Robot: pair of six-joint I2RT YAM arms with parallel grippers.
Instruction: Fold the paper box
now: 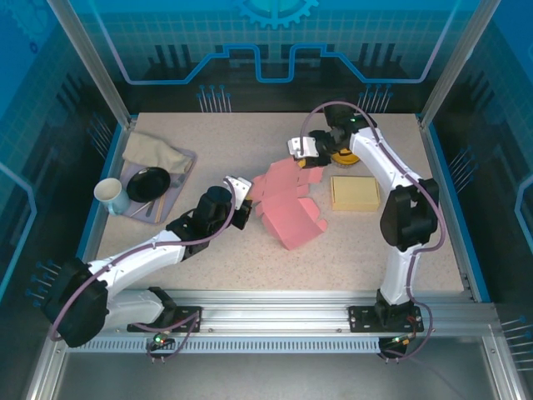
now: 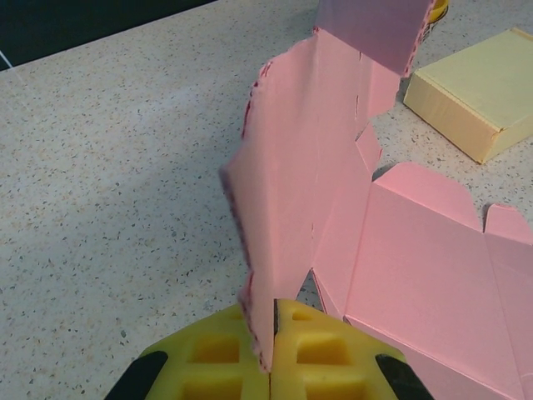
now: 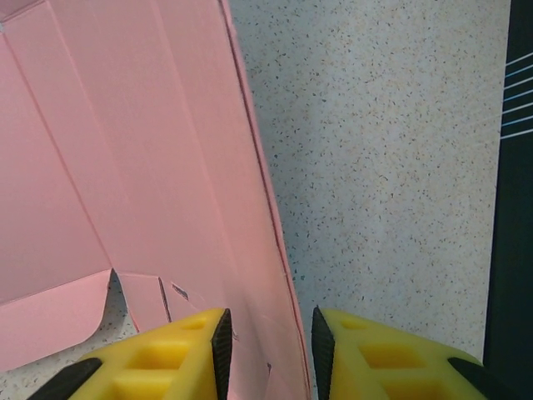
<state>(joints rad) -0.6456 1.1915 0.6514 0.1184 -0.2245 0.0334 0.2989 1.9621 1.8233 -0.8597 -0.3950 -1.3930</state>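
Mid-table, the pink paper box lies unfolded, with several panels flat on the speckled top and others raised. The left gripper is clamped tight on the near-left edge of an upright flap, its yellow fingers pressed together over the card. At the far side of the sheet, the right gripper straddles the edge of another panel, its jaws narrow but parted, with a sliver of tabletop showing between the card and one finger. A yellow box sits just to the right of the sheet, and a cup and a black bowl stand well to the left.
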